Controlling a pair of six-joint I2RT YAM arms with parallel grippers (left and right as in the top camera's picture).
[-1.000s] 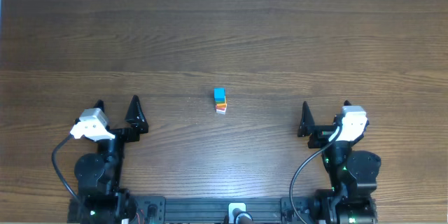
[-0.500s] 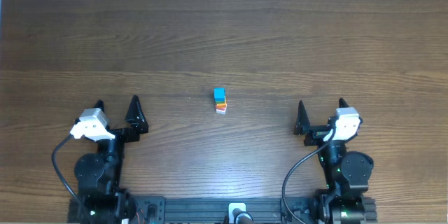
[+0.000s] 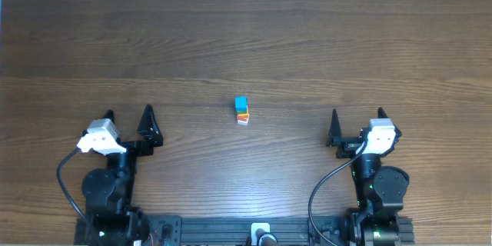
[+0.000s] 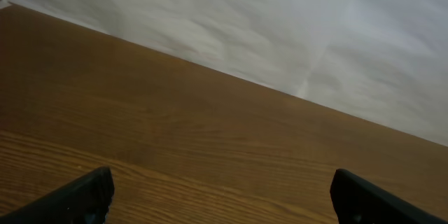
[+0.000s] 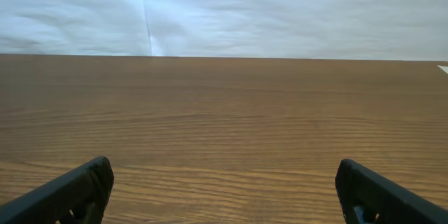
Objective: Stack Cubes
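A small stack of cubes [image 3: 242,111] stands at the table's middle: a blue cube [image 3: 241,104] on top, an orange one under it and a white one at the bottom. My left gripper [image 3: 128,115] is open at the lower left, well apart from the stack. My right gripper [image 3: 357,118] is open at the lower right, also far from the stack. In the left wrist view the left gripper [image 4: 224,196] has bare wood between its fingers. The right gripper [image 5: 224,192] in the right wrist view holds nothing either.
The brown wooden table [image 3: 246,38] stretches wide around the stack. A pale wall [image 5: 280,7] rises behind the table's far edge in both wrist views. The arm bases stand along the front edge.
The right arm shifted slightly, first a little left, then its gripper turned back toward straight. The left arm and the cube stack have not moved.
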